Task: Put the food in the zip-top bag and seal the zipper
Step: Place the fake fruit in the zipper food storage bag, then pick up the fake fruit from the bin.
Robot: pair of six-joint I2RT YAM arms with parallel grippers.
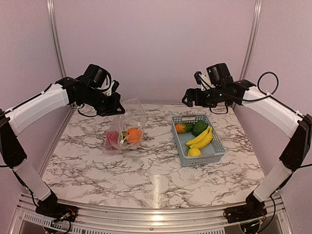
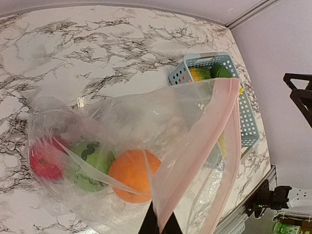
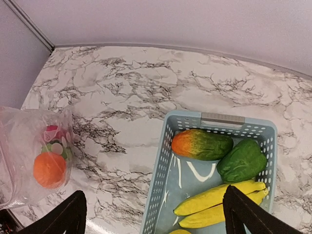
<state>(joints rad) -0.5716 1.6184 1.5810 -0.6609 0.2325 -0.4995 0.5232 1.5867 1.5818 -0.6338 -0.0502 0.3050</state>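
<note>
The clear zip-top bag [image 1: 127, 122] hangs by its mouth from my left gripper [image 1: 117, 106], its bottom resting on the table. Inside lie a red apple [image 2: 43, 161], a striped green melon [image 2: 90, 163] and an orange [image 2: 131, 175]. The left gripper [image 2: 160, 222] is shut on the bag's mouth edge by the pinkish zipper [image 2: 232, 126]. My right gripper [image 1: 188, 100] is open and empty, high over the basket's far left corner; in the right wrist view it [image 3: 153, 191] spans that corner. The basket holds an orange-green fruit [image 3: 202, 145], a green pepper [image 3: 242, 161], bananas [image 3: 219, 204] and a lemon [image 1: 194, 152].
The grey-blue slotted basket [image 1: 217, 148] stands right of centre on the marble table [image 1: 146, 170]. Pale walls with metal corner rails close the back and sides. The bag [image 3: 29, 156] lies left of the basket, a gap of bare table between them.
</note>
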